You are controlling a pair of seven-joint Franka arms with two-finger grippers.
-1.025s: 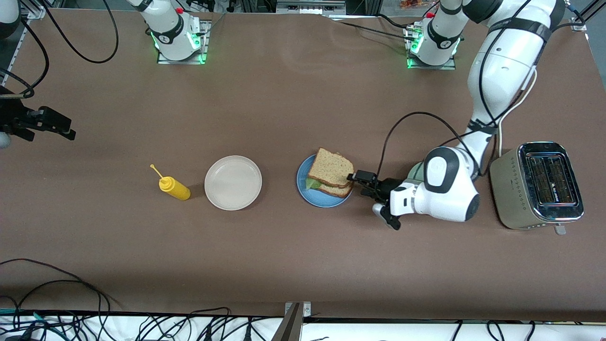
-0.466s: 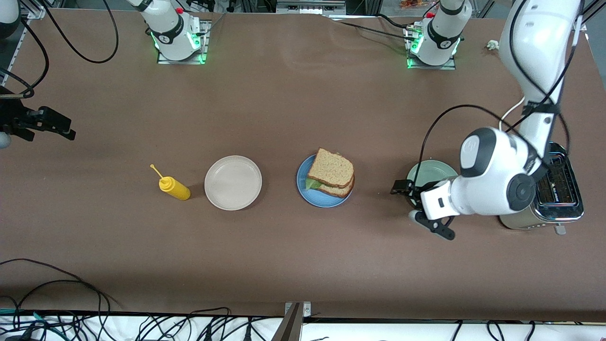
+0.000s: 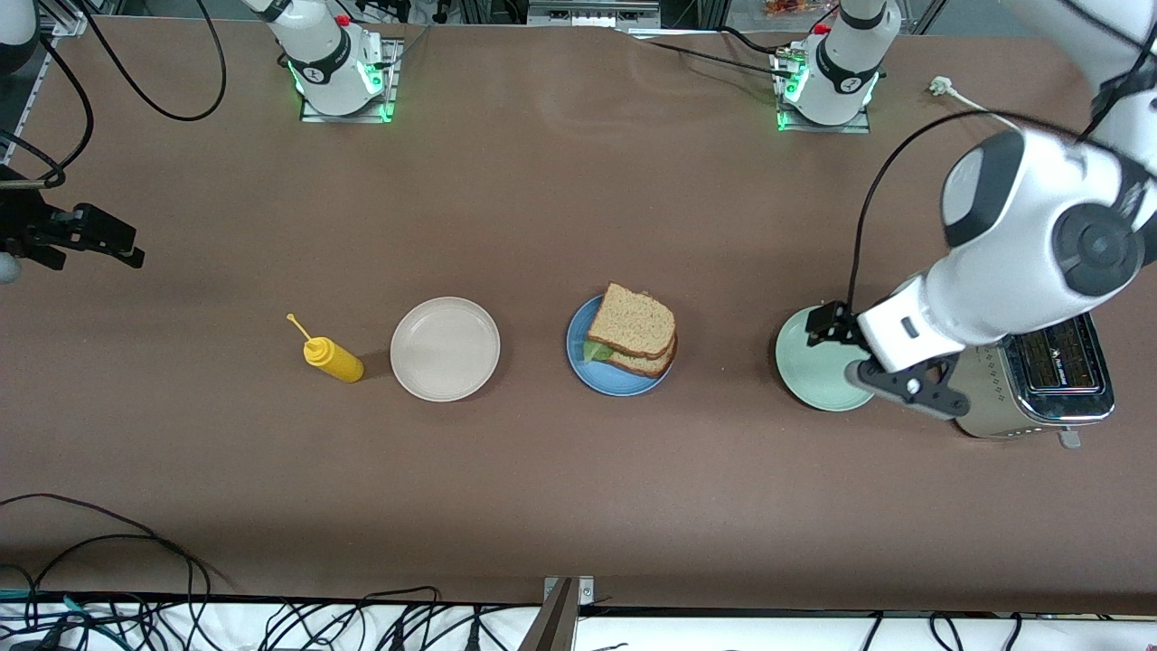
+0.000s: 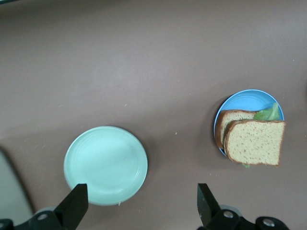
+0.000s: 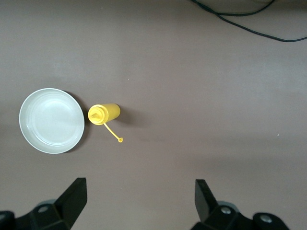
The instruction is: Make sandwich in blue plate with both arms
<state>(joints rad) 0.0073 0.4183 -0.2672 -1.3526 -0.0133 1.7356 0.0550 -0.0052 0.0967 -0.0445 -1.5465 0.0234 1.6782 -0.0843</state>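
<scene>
Sandwich (image 3: 631,331) on blue plate (image 3: 583,366); beige plate (image 3: 445,348), green plate (image 3: 807,369) flank it; both grippers (image 4: 139,207) (image 5: 139,203) agape.

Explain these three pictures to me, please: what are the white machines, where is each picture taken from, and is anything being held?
They are two robot arms bolted to a brown table. The wide picture looks down from a high camera facing them; the other two come from cameras on each arm's wrist.

On the table lie a blue plate carrying a sandwich of two bread slices and lettuce, a beige plate, a yellow squeeze bottle, a pale green plate and a toaster.

The left gripper hangs open over the green plate, holding nothing. The right gripper, also open and holding nothing, waits at its own end of the table.
</scene>
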